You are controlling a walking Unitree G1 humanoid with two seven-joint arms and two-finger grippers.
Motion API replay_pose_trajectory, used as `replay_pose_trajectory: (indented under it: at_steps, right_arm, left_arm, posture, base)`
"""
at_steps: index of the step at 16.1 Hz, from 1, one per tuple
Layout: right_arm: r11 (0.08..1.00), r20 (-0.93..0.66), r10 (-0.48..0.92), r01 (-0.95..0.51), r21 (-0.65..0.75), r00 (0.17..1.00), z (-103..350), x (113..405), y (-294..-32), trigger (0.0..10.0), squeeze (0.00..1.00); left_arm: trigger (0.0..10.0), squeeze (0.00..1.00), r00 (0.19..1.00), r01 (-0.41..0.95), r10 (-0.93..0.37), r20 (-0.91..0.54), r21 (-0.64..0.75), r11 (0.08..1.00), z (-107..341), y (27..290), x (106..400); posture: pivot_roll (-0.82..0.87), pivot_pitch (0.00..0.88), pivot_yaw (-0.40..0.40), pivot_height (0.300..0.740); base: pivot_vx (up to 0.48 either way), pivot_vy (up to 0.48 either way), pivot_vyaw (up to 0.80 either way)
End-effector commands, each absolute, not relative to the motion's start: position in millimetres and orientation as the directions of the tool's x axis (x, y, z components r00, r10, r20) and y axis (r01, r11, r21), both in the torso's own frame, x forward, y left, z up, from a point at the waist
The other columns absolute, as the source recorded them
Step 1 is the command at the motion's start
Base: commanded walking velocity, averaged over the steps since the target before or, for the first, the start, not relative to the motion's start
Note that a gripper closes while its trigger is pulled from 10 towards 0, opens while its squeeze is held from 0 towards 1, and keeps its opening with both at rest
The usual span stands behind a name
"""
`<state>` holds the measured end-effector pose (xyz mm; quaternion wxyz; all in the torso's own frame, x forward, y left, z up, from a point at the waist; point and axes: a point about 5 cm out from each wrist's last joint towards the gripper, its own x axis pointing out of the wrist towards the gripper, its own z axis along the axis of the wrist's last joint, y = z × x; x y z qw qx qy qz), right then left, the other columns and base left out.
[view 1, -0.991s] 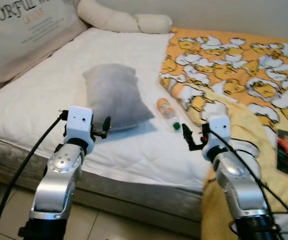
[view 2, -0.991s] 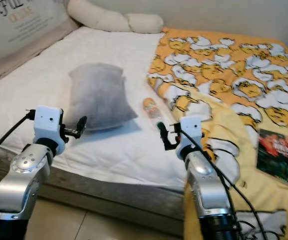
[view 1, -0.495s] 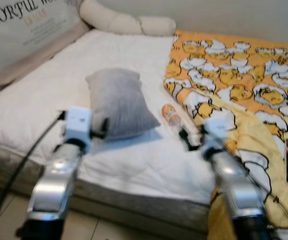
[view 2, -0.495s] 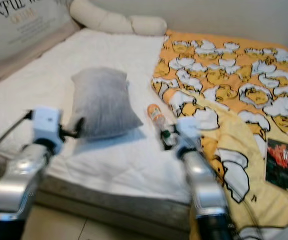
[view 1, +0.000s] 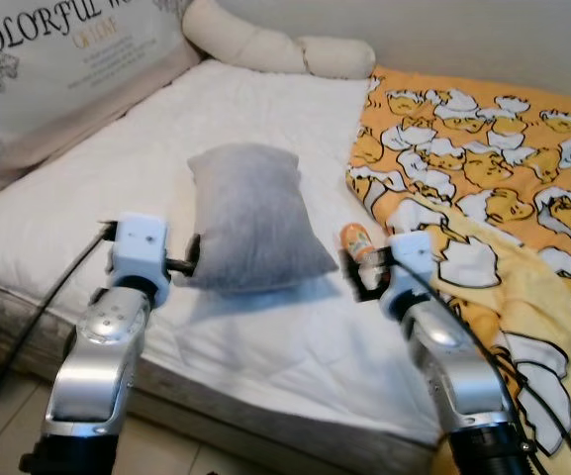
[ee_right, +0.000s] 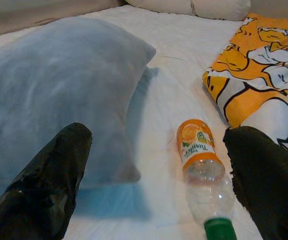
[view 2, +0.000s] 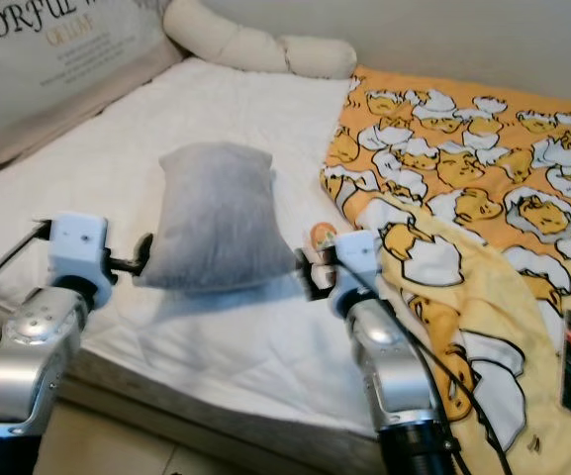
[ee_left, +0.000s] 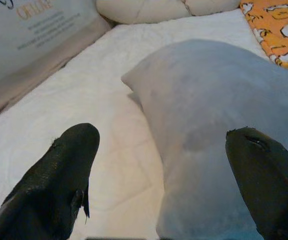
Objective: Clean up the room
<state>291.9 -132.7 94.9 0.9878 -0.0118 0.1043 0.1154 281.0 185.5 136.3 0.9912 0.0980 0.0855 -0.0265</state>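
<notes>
Closer now to the bed (view 1: pixel 265 346) than a second ago, with both arms carried forward over the white mattress; book gone from the left eye view, cut to a sliver at the right eye view's edge, from the camera's own move. Right gripper (ee_right: pixel 158 170) hovering with jaws spread wide, the bottle (ee_right: pixel 199 165) lying on the sheet straight ahead between the fingertip lines and a little beyond them, not yet touched. Long axis running roughly along the reach: green cap toward the jaws, orange label end away, so probably needs no wrist turn to close across the body rather than along it. Just beside the bottle on one side the grey pillow (view 1: pixel 250 218), on the other the orange cartoon blanket (view 1: pixel 483 178). Left gripper (ee_left: pixel 158 175) also spread, its fingers straddling the pillow's near corner, well apart from the bottle; right arm clearly the nearer. From the eye views, bottle half hidden behind the right wrist, label end alone visible; from the right wrist view, whole length laid bare, cap included.
</notes>
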Motion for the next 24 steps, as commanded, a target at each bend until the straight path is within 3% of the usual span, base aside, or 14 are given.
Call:
replay_pose_trajectory:
  at_steps: [1, 6, 7, 8, 11, 15, 18, 19, 24]
  right_arm:
    - [0.984, -0.224, 0.175, -0.179, 0.002, 0.959, 95.8, 292.7, -148.3, 10.0, 0.0]
    - [0.993, -0.339, 0.096, -0.113, -0.032, 0.936, 85.8, 306.7, -153.8, 10.0, 0.0]
    - [0.993, -0.358, 0.092, -0.113, -0.04, 0.929, 85.2, 311.6, -154.7, 10.0, 0.82]
    - [0.992, -0.432, 0.068, -0.106, -0.064, 0.899, 81.0, 322.7, -156.9, 10.0, 1.0]
    - [0.99, -0.532, 0.043, -0.107, -0.091, 0.846, 82.5, 351.4, -164.7, 10.0, 1.0]
    - [0.992, -0.569, 0.028, -0.095, -0.087, 0.822, 90.6, 369.3, -170.2, 10.0, 1.0]
    - [0.974, -0.571, 0.003, -0.131, -0.183, 0.821, 91.8, 373.3, -171.7, 10.0, 1.0]
    - [0.972, -0.569, -0.001, -0.133, -0.194, 0.822, 92.0, 374.2, -172.5, 10.0, 0.0]
    - [0.975, -0.582, -0.001, -0.13, -0.183, 0.813, 83.7, 370.3, -175.4, 10.0, 0.0]
  left_arm:
    - [10.0, 0.0, 0.984, 0.11, -0.078, -0.163, 0.199, 0.974, 140.4, 173.9, 283.3]
    - [10.0, 0.0, 0.96, 0.236, -0.19, -0.205, 0.23, 0.944, 136.8, 163.2, 281.1]
    - [10.0, 0.0, 0.957, 0.25, -0.203, -0.21, 0.231, 0.94, 137.2, 162.3, 281.8]
    - [10.0, 0.0, 0.927, 0.329, -0.26, -0.271, 0.252, 0.91, 134.3, 159.4, 279.3]
    - [10.0, 0.0, 0.824, 0.532, -0.42, -0.381, 0.265, 0.804, 141.6, 155.8, 270.3]
    - [10.0, 0.0, 0.759, 0.612, -0.489, -0.429, 0.215, 0.761, 157.1, 154.4, 264.9]
    - [10.0, 0.0, 0.711, 0.669, -0.529, -0.464, 0.214, 0.712, 160.3, 151.5, 260.1]
    - [10.0, 0.0, 0.694, 0.685, -0.537, -0.48, 0.209, 0.698, 162.4, 151.3, 257.4]
    - [10.0, 0.0, 0.635, 0.74, -0.576, -0.515, 0.191, 0.645, 169.8, 151.4, 243.5]
  posture:
    - [-0.12, 0.0, 0.002, 0.74]
    - [-0.14, 0.0, 0.003, 0.74]
    - [-0.14, 0.0, 0.004, 0.74]
    - [-0.14, 0.0, 0.007, 0.74]
    - [-0.14, 0.0, 0.009, 0.74]
    - [-0.11, 0.0, -0.009, 0.74]
    - [-0.07, 0.006, -0.006, 0.74]
    - [-0.06, 0.03, -0.004, 0.74]
    - [0.03, 0.177, -0.007, 0.74]
  base:
    - [0.255, 0.0, 0.0]
    - [0.0, 0.0, 0.0]
    - [0.0, 0.0, 0.0]
    - [0.0, 0.0, 0.0]
    - [0.0, 0.0, 0.0]
    - [0.0, 0.0, 0.0]
    - [0.0, 0.0, 0.0]
    - [0.0, 0.0, 0.0]
    - [0.0, 0.0, 0.0]
